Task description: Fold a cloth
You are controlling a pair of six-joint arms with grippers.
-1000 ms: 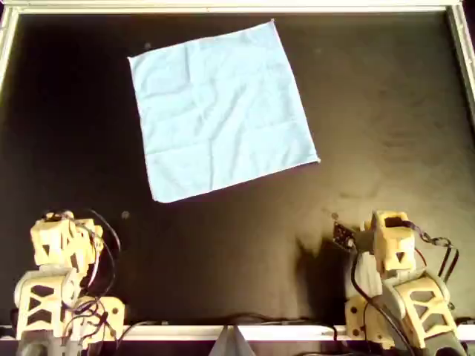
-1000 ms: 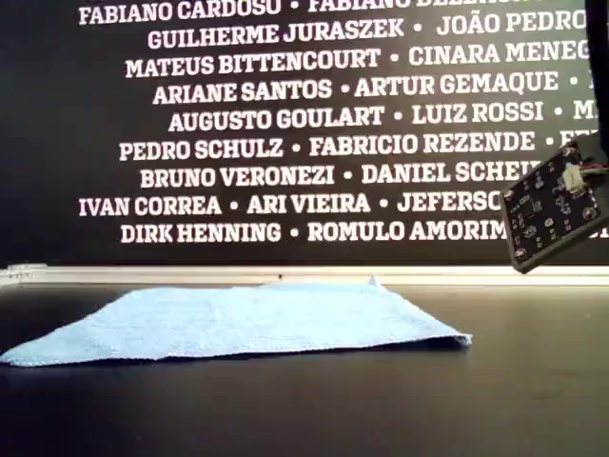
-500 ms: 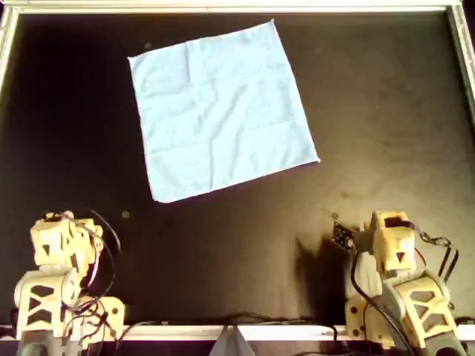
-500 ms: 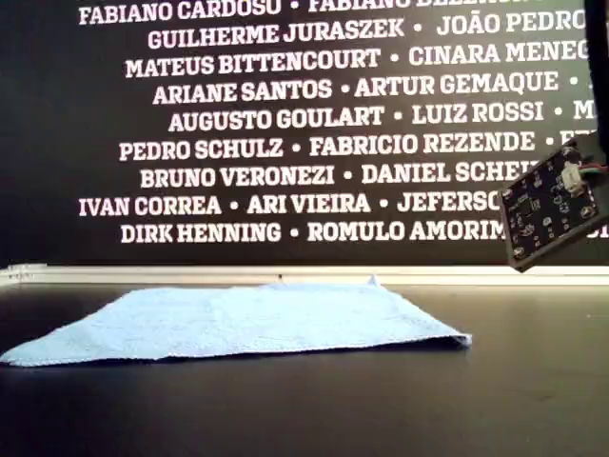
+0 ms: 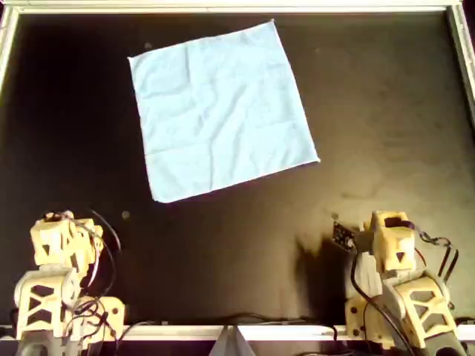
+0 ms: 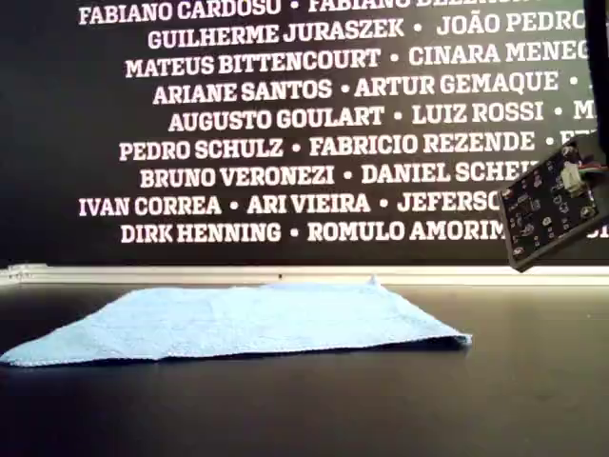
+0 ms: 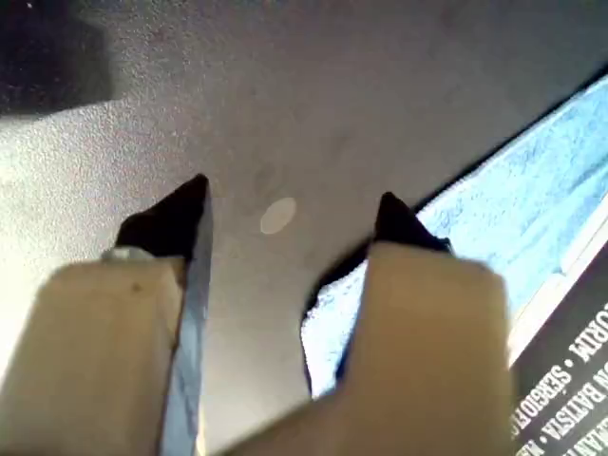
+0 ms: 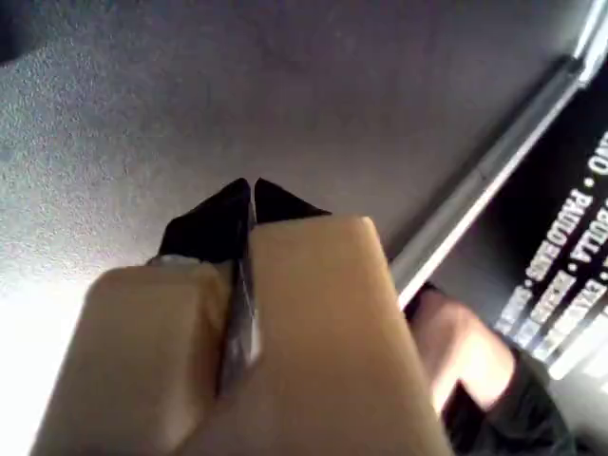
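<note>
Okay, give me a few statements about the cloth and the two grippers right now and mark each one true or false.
1. The cloth lies spread flat in a single layer on the table. True.
2. The left gripper is shut on a corner of the cloth. False: its jaws stand open over bare table, with nothing between them.
3. The right gripper is shut with nothing in it. True.
4. In the overhead view the cloth sits between the two arms at the bottom edge. False: it lies in the upper part, well apart from both arms.
5. The wall behind the table is plain. False: white names are printed on it.
</note>
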